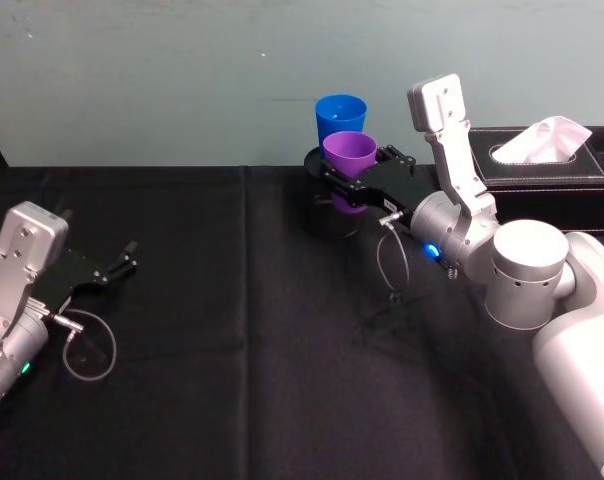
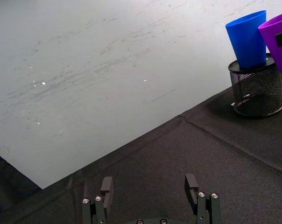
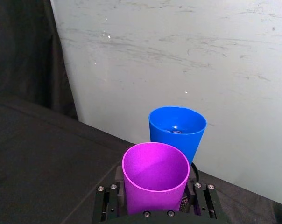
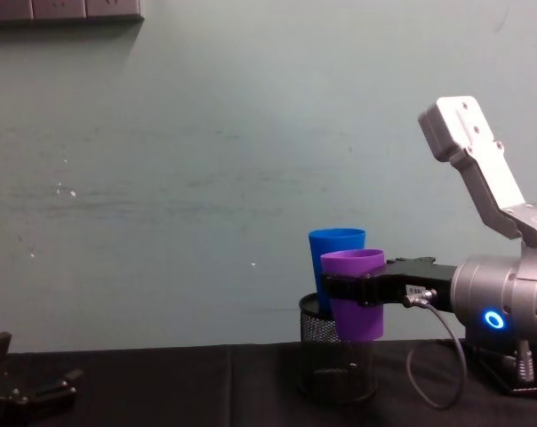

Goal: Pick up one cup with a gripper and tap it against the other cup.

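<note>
Head view: a pale wall (image 4: pixel 162 178) is rising behind a table (image 1: pixel 232 350) draped in black cloth. The right gripper (image 1: pixel 347 178) is clamping the purple cup (image 1: pixel 349 155) in the air, just beside the blue cup (image 1: pixel 340 112), which is standing in a mesh pen holder (image 2: pixel 255 88). The left gripper (image 1: pixel 117 265) is sitting far left, fingers apart.
</note>
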### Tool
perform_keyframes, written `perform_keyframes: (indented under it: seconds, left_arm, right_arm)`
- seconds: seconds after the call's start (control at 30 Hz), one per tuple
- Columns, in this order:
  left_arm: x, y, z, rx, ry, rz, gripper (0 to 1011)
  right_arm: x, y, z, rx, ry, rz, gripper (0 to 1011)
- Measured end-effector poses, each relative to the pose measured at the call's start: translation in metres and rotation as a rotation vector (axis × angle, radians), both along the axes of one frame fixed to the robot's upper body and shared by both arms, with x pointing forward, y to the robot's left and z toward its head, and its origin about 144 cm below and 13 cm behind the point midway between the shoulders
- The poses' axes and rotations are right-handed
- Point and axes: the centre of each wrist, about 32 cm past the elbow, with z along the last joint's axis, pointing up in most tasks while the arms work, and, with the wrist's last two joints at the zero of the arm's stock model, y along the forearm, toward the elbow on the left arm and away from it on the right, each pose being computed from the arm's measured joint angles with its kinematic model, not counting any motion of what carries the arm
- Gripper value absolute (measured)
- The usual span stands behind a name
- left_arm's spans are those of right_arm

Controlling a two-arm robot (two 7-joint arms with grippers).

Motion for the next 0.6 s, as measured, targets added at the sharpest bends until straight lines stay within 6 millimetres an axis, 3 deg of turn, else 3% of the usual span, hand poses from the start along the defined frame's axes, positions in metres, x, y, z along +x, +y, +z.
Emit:
perform_keyframes:
  seconds: [0.6]
  left_arm:
    - [0.0,0.0,0.0,0.0,0.0,0.0,1000]
  right_arm:
    - [0.0,0.0,0.0,0.0,0.0,0.0,735]
